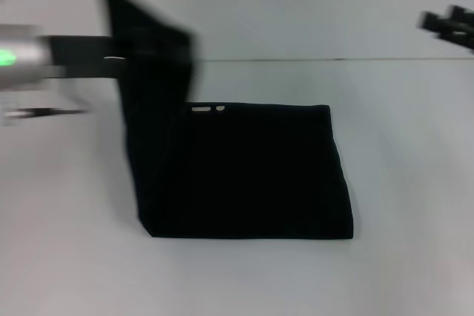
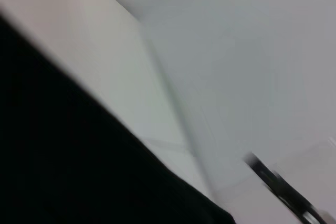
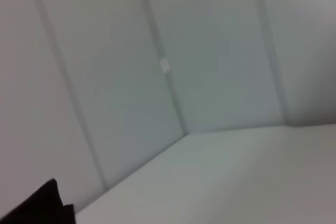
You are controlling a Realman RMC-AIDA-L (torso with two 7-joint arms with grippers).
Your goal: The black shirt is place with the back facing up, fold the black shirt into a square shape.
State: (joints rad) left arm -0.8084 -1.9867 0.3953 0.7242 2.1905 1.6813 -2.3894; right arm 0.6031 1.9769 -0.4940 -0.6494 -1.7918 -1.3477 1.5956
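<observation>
Looking at head view: shirt (image 1: 252,175) lies folded on the white tabletop (image 1: 400,271), its left side lifted upright in a tall flap. Left hand (image 1: 122,57) is at that raised flap near its top and looks clamped on the cloth, though blur hides the fingers. Right hand (image 1: 448,24) is up at the far right, well apart from the shirt; can't tell its opening. Left wrist view: black cloth (image 2: 68,156) fills the near corner, right hand (image 2: 283,187) blurred farther off. Right wrist view: wall, tabletop (image 3: 236,182), dark corner.
</observation>
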